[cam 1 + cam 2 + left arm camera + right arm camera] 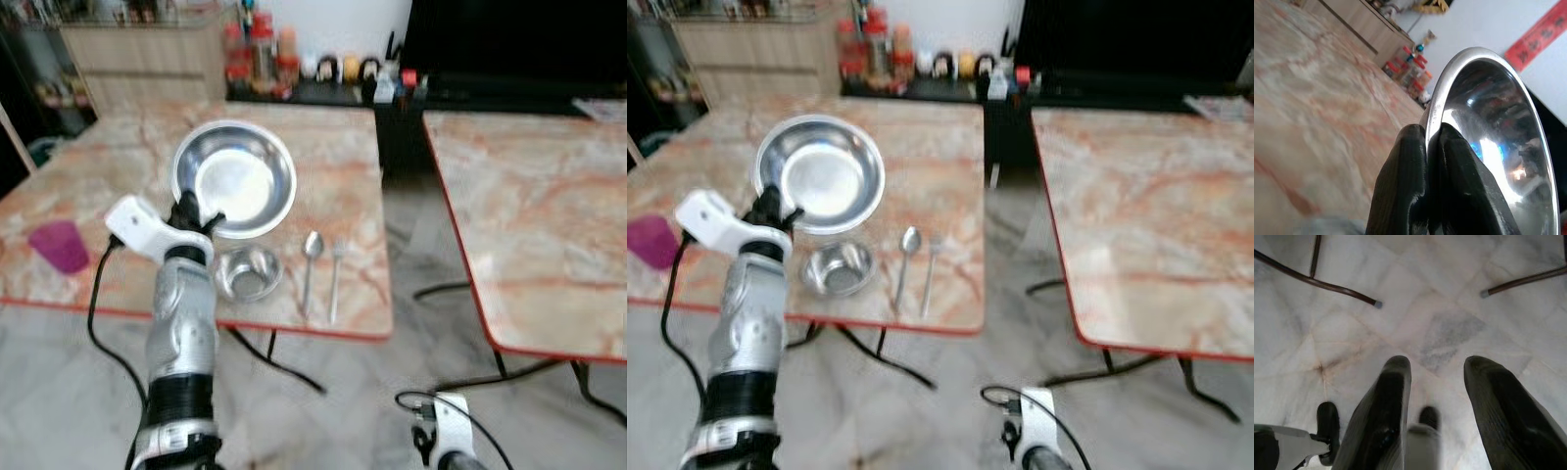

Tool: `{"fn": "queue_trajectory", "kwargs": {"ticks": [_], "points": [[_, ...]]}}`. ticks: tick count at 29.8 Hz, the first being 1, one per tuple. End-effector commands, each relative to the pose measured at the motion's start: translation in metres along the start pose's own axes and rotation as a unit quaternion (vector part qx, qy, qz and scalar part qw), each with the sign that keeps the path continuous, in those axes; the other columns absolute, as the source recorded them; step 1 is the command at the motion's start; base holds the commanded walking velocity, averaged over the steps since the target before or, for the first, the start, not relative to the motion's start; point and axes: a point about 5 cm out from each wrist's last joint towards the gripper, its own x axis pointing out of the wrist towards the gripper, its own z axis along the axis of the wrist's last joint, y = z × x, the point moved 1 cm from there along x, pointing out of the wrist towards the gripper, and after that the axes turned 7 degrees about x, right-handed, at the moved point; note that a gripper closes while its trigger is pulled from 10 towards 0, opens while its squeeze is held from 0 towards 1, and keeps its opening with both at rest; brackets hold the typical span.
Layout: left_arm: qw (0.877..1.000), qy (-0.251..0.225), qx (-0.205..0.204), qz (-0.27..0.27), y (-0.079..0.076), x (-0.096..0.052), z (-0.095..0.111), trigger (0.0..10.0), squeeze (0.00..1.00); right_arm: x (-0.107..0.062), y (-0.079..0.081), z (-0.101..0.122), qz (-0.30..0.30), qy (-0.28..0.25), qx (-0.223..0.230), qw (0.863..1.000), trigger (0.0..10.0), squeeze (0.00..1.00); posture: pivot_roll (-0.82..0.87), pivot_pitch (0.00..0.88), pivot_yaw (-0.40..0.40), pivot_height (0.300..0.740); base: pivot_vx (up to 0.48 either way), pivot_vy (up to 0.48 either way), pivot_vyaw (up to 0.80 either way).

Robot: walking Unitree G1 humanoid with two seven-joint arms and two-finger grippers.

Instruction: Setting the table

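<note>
Your left gripper (192, 214) is pinched tight on the near rim of the large steel bowl (235, 179), which is held up above the marble table (333, 147). Just in front of it you have a small bowl (249, 273), with a spoon (310, 266) and fork (335, 276) lying side by side to its right, and a purple cup (60, 245) off to the left. Your left arm reaches straight forward over the table edge. Your right gripper (1437, 396) hangs low, fingers spread apart over the floor (1449, 293).

Home dining room (marble tables (343, 157), condiment jars (260, 59)).
</note>
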Motion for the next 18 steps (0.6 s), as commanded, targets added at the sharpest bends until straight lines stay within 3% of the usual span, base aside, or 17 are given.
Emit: {"fn": "queue_trajectory", "kwargs": {"ticks": [1,18], "points": [[1.000,-0.011,-0.006,-0.011,-0.0092,0.0005,0.0047,10.0,0.00,-0.0009,-0.0055,0.0002,-0.006,-0.001,-0.001,1.000,10.0,0.00,0.03,0.000,-0.016,0.732,0.000,-0.337,0.00],[1.000,-0.016,-0.002,-0.005,-0.0077,-0.0028,0.0066,10.0,0.00,0.0002,-0.0020,0.0030,-0.005,-0.006,0.010,1.000,10.0,0.00,0.04,0.000,-0.024,0.732,0.000,-0.338,0.00]]}}
